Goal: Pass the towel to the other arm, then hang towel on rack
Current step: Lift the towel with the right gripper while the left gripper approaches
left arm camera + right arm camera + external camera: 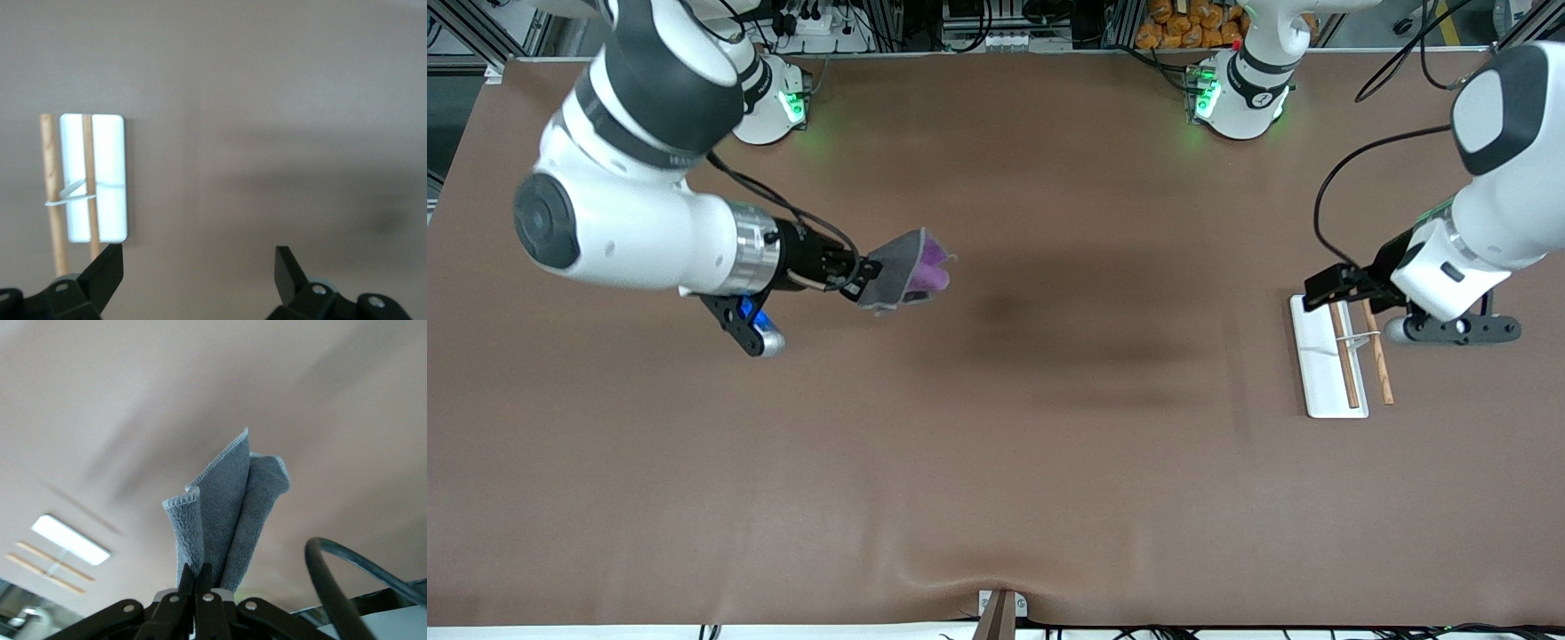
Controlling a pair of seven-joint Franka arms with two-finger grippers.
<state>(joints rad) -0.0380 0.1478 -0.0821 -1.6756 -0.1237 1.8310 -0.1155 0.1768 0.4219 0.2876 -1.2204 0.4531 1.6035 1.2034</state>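
Observation:
My right gripper (860,274) is shut on a grey and purple towel (911,265) and holds it in the air over the brown table, toward the right arm's end. In the right wrist view the towel (227,507) sticks out folded from the shut gripper (198,577). The rack (1327,373), a white base plate with two thin wooden rods joined by wire, lies at the left arm's end. My left gripper (1325,289) is open and empty over the rack's end that is farther from the front camera. The left wrist view shows the rack (107,177) just past my open gripper (198,267).
The brown table cover (1049,444) has a wrinkle at its front edge (996,582). The two arm bases (1236,98) stand along the table's edge farthest from the front camera. A black cable loop (347,587) hangs by the right wrist. The rack also shows in the right wrist view (70,540).

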